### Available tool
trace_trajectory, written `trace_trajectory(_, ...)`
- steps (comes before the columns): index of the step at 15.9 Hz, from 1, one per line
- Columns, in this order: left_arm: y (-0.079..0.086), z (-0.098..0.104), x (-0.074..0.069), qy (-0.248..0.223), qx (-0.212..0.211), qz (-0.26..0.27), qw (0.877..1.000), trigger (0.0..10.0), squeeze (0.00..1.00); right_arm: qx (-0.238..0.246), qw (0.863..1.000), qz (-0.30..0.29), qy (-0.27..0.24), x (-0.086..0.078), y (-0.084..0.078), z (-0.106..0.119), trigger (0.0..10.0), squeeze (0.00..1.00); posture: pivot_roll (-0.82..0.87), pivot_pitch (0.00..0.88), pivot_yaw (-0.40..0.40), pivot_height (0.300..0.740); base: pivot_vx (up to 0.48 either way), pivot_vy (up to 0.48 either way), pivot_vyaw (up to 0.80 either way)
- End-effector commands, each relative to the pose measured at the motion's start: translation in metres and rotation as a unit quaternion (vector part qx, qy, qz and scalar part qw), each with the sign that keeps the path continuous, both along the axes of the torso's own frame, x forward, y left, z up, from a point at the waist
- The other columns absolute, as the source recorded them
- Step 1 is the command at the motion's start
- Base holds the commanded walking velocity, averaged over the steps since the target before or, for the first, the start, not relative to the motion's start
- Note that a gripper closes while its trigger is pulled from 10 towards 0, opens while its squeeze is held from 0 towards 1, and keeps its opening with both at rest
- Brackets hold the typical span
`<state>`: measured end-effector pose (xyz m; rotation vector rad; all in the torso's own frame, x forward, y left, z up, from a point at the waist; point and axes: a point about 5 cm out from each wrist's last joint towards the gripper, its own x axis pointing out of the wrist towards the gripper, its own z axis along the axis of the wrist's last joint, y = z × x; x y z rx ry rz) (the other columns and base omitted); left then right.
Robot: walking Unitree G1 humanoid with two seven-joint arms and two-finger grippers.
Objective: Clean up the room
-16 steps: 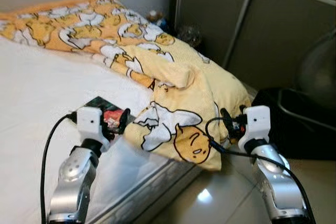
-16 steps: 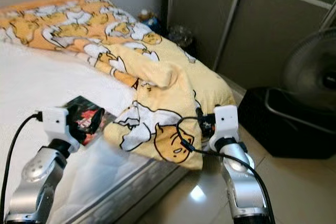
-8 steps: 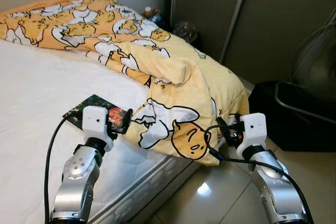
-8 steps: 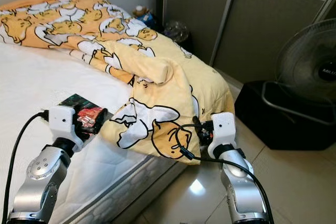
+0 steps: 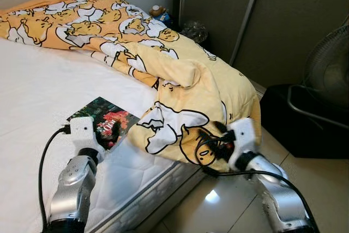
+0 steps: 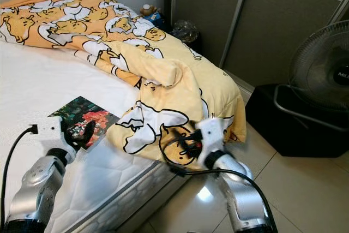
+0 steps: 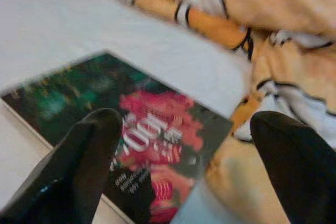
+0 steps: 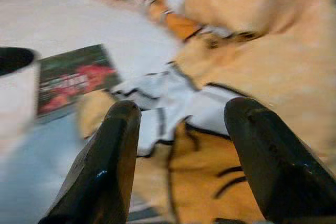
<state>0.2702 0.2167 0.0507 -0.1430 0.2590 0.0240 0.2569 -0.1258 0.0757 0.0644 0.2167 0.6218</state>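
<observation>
A yellow blanket (image 5: 185, 91) printed with cartoon figures lies rumpled across the bed, and one corner hangs over the mattress edge. Beside it on the white mattress (image 5: 38, 91) lies a dark green and red book (image 5: 106, 121). My left gripper (image 5: 110, 130) hovers open just above the book's near end, and its wrist view shows the book (image 7: 79, 93) between the spread fingers (image 7: 89, 150). My right gripper (image 6: 185, 143) is open against the hanging blanket corner. In its wrist view the blanket (image 8: 252, 51) lies right before the fingers (image 8: 115, 145).
A standing fan (image 6: 322, 75) and a black box (image 6: 289, 124) stand on the tiled floor (image 6: 305, 189) to the right. Dark sliding doors (image 5: 283, 31) run behind them. A small toy (image 5: 158, 10) sits at the bed's far corner.
My right gripper has moved left, up to the blanket's hanging corner. My left arm has drawn back a little, so more of the book shows. The camera has shifted slightly.
</observation>
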Motion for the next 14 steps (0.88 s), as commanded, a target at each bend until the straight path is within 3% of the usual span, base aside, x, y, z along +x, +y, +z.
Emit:
trace_trajectory(1, 0.008, -0.015, 0.001, 0.028, -0.04, 0.018, 0.999, 10.0, 1.0, 0.002, 1.0, 0.019, 0.013, 0.007, 0.004, 0.001, 10.0, 0.0, -0.09, 0.0, 0.003, 0.74, 0.0, 0.0, 0.0)
trace_trajectory(3, 0.021, -0.026, 0.003, 0.049, -0.076, 0.059, 0.994, 10.0, 1.0, 0.019, 0.999, 0.036, 0.006, 0.013, 0.011, 0.009, 10.0, 0.0, -0.1, 0.0, 0.007, 0.74, 0.0, 0.0, 0.0)
trace_trajectory(5, 0.036, -0.019, 0.012, 0.031, -0.125, 0.1, 0.987, 10.0, 1.0, 0.025, 0.997, 0.072, -0.002, 0.013, 0.012, 0.015, 10.0, 0.0, -0.09, 0.0, -0.001, 0.74, 0.0, 0.0, 0.0)
trace_trajectory(8, 0.045, -0.024, 0.015, 0.043, -0.157, 0.109, 0.981, 10.0, 1.0, 0.019, 0.996, 0.088, -0.004, 0.013, 0.012, 0.016, 10.0, 0.0, -0.1, 0.0, 0.002, 0.74, 0.0, 0.0, 0.0)
trace_trajectory(9, 0.049, -0.029, 0.012, 0.048, -0.177, 0.129, 0.975, 10.0, 1.0, 0.018, 0.996, 0.091, -0.005, 0.014, 0.013, 0.017, 10.0, 0.0, -0.1, 0.0, 0.007, 0.74, 0.0, 0.0, 0.0)
trace_trajectory(10, 0.05, -0.034, 0.011, 0.048, -0.243, 0.153, 0.957, 10.0, 1.0, 0.017, 0.995, 0.099, -0.009, 0.014, 0.014, 0.019, 10.0, 0.0, -0.12, 0.0, 0.01, 0.74, 0.0, 0.0, 0.0)
trace_trajectory(11, 0.051, -0.038, 0.009, 0.052, -0.276, 0.177, 0.943, 10.0, 1.0, 0.021, 0.995, 0.101, -0.009, 0.016, 0.015, 0.022, 10.0, 0.0, -0.13, 0.0, 0.006, 0.74, 0.0, 0.0, 0.0)
trace_trajectory(13, 0.054, -0.041, 0.008, 0.052, -0.281, 0.199, 0.937, 10.0, 1.0, 0.03, 0.994, 0.103, -0.01, 0.017, 0.015, 0.028, 10.0, 0.0, -0.14, 0.0, -0.004, 0.74, 0.0, 0.0, 0.0)
trace_trajectory(14, 0.056, -0.039, 0.009, 0.044, -0.294, 0.209, 0.932, 10.0, 0.95, 0.041, 0.994, 0.106, -0.013, 0.017, 0.014, 0.034, 10.0, 0.0, -0.16, 0.02, -0.016, 0.74, 0.0, 0.0, 0.0)
